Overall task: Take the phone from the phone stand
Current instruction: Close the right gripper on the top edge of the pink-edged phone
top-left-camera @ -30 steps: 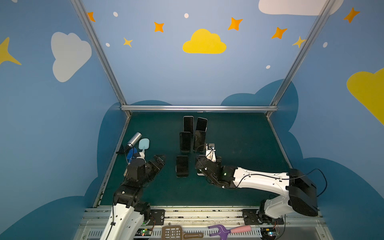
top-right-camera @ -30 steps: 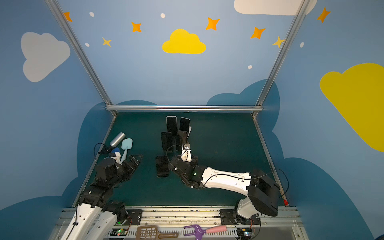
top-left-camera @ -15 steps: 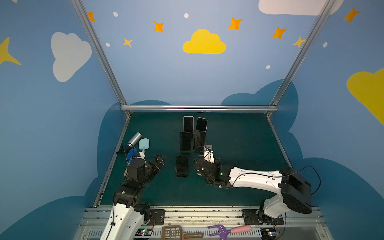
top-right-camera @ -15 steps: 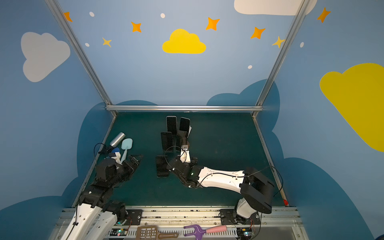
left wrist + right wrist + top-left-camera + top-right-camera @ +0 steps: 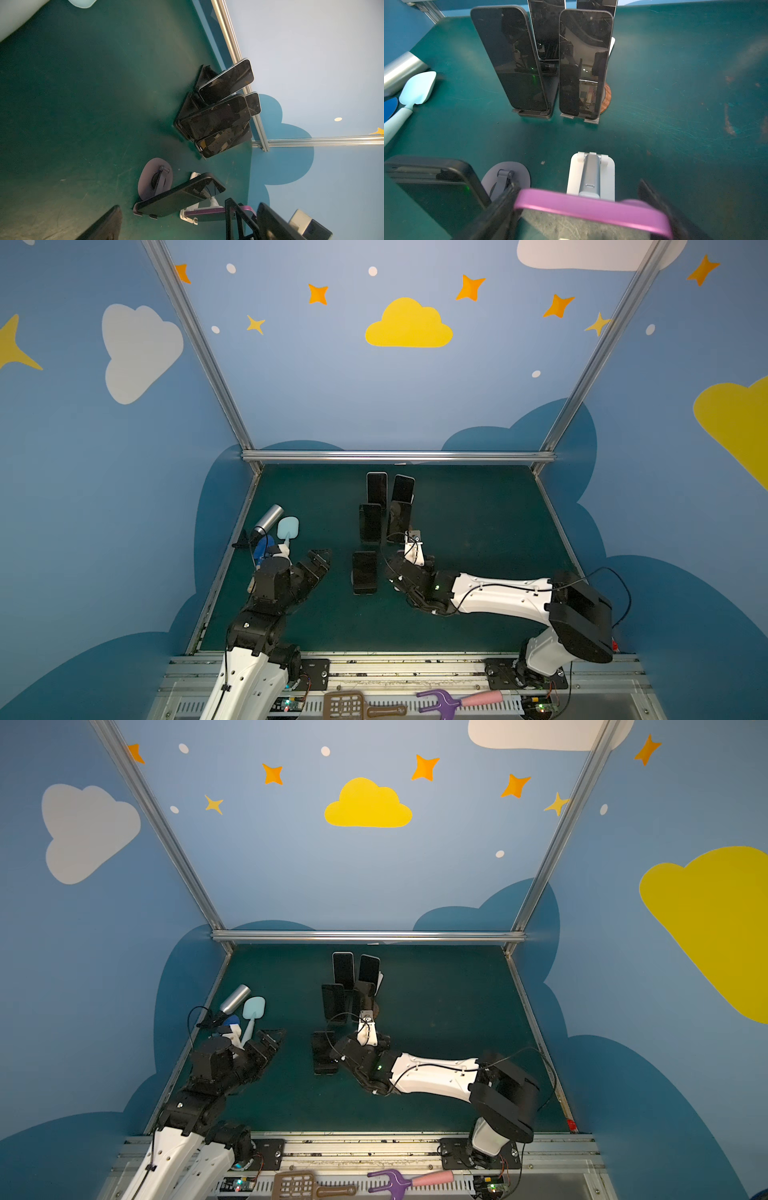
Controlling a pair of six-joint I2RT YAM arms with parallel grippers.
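Observation:
A phone [image 5: 591,209] in a purple case leans on a white stand [image 5: 591,172] near the middle of the green mat. My right gripper [image 5: 577,199] straddles it from the front, with a black finger against each long edge, shut on it. The purple phone [image 5: 209,214] and its white stand [image 5: 187,216] also show in the left wrist view. In both top views the right gripper [image 5: 399,572] [image 5: 345,1052] covers this phone. My left gripper [image 5: 322,562] [image 5: 272,1038] hovers open over the mat to the left, holding nothing.
A black phone [image 5: 365,572] on a grey round-base stand [image 5: 506,176] sits just left of the purple one. Several more phones on stands [image 5: 386,506] rise behind. A silver cylinder [image 5: 269,517] and a light blue spatula [image 5: 287,529] lie at the left edge.
My right gripper slid a little left and forward over the purple phone, and its jaws narrowed onto the phone's edges. The left arm has stayed put.

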